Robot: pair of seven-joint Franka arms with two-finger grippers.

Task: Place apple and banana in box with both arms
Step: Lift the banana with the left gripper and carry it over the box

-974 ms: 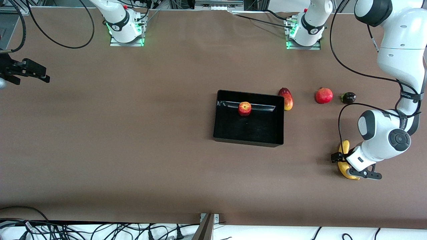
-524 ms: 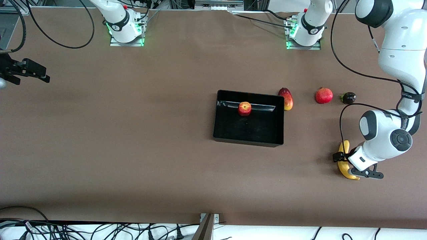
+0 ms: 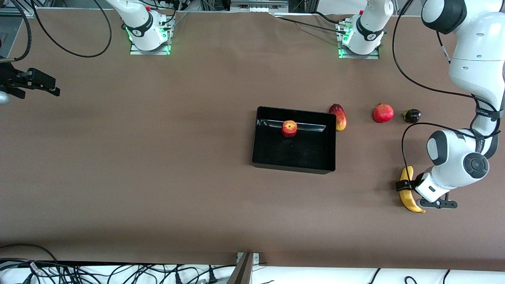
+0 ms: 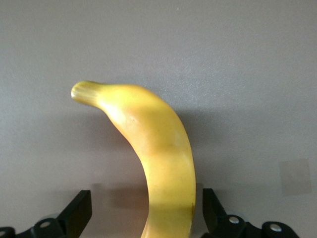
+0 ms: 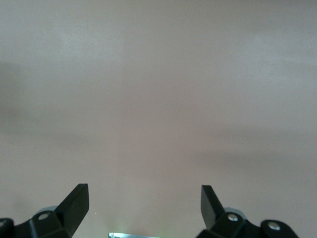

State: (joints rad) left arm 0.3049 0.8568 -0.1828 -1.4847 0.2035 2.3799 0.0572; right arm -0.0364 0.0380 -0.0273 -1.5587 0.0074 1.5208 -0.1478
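The long yellow banana (image 3: 409,200) lies on the table near the left arm's end, nearer the front camera than the box. My left gripper (image 3: 408,186) is down around its middle and open. In the left wrist view the banana (image 4: 163,158) runs between the two black fingers (image 4: 79,210), close to one and well clear of the other. The apple (image 3: 289,128) sits inside the black box (image 3: 300,154), by its wall farthest from the front camera. My right gripper (image 3: 53,90) waits open at the right arm's end of the table, with only bare table between its fingertips (image 5: 144,196).
Beside the box toward the left arm's end lie an oval red-and-yellow fruit (image 3: 339,116), a round red fruit (image 3: 383,113) and a small dark purple fruit (image 3: 412,115). Cables run along the table's front edge.
The left hand has shifted slightly toward the left arm's end of the table while staying at the banana. The banana, the apple and the right arm have not visibly moved.
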